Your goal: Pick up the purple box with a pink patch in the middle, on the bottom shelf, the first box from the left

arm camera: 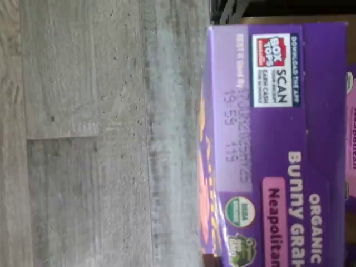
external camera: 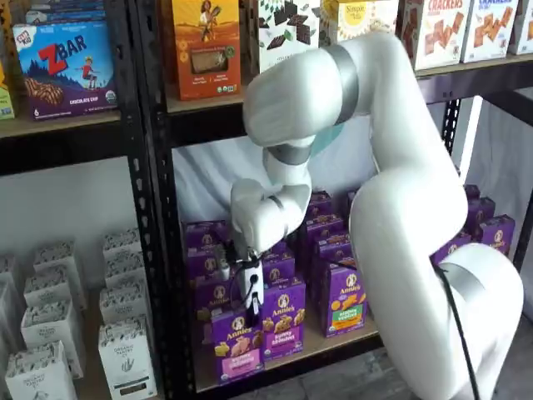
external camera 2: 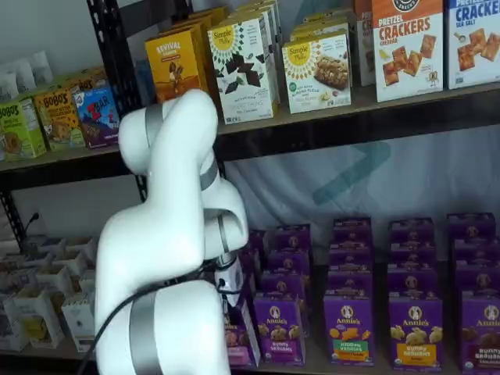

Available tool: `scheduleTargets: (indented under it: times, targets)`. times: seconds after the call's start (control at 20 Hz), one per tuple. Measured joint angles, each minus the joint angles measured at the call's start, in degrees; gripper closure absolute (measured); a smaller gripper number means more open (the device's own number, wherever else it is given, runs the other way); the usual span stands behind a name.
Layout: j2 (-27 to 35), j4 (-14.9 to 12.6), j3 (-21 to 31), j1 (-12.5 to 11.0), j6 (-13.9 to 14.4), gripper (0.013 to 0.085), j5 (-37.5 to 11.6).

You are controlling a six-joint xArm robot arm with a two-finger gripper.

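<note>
The purple box [external camera: 237, 343] with a pale pink panel stands upright at the front left of the bottom shelf [external camera: 321, 350]. My gripper [external camera: 252, 310] hangs right over its top; a black finger reaches the box's top edge, and no gap shows between the fingers. I cannot tell if they hold the box. In a shelf view the arm hides most of the box [external camera 2: 237, 341] and the fingers. The wrist view shows the box's purple top [arm camera: 278, 144] close up, printed "Neapolitan".
More purple cartons fill the shelf: one with yellow-brown snacks [external camera: 283, 323] touches the box's right side, and one with an orange-green panel [external camera: 345, 302] stands further right. A black upright [external camera: 158, 250] and white cartons [external camera: 125, 358] stand to the left. Grey plank floor [arm camera: 83, 133] lies below.
</note>
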Motion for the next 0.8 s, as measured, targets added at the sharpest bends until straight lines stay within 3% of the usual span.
scheduleTargets:
  times: [0.35,0.8]
  targets:
    - [-5.6,1.82,5.7,-0.64,-2.34,0.069,0.31]
    - [-10.16,1.36,10.52,-0.84,-2.11,0.069,0.43]
